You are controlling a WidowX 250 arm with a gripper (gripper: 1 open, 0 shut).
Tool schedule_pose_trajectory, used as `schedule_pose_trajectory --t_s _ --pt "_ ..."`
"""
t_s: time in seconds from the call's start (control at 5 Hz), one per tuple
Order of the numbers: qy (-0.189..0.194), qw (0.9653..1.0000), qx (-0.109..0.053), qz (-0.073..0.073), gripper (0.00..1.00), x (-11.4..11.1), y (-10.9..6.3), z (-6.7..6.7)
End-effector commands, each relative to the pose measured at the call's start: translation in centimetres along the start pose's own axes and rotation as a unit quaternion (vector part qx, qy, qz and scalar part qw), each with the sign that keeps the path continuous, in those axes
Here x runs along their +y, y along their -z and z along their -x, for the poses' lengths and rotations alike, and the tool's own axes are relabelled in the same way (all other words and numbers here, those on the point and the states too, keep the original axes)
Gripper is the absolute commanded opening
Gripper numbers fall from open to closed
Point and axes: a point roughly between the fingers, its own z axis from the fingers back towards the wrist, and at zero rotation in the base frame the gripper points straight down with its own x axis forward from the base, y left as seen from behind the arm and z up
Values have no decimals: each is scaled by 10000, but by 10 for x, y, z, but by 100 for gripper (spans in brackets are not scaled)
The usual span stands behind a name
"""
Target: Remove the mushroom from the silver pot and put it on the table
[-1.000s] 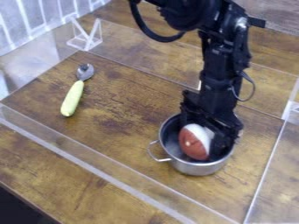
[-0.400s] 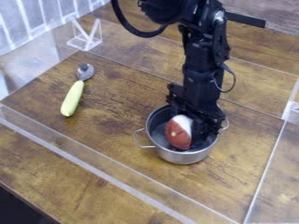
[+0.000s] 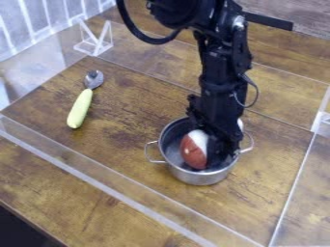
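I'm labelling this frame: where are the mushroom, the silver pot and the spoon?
mushroom (image 3: 194, 149), camera view, red-brown cap.
silver pot (image 3: 176, 171), camera view, front rim.
spoon (image 3: 80, 106), camera view, yellow-green handle.

Clear acrylic walls (image 3: 52, 43) border the scene.

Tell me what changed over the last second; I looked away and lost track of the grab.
The silver pot slid left on the table, the mushroom still inside. The hand went with it and drew in around the mushroom, though a firm grip isn't clear. The spoon stayed put.
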Motion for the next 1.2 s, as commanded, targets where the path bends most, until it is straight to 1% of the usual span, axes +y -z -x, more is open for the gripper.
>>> schedule_pose_trajectory --t_s 0.0,0.2,0.4,0.6,0.8,1.0 --pt "-35 9992 -377 -80 0 -17 -27 -4" --pt "-158 9989 -425 -69 0 -25 -28 -4" --pt "-340 9983 -466 -51 100 -27 -31 -5" --pt "-567 9972 -493 -60 100 -29 -39 -15" --pt "-594 9969 -503 -64 0 -36 -36 -22" --pt "-617 9968 -505 -65 0 -42 -34 -28"
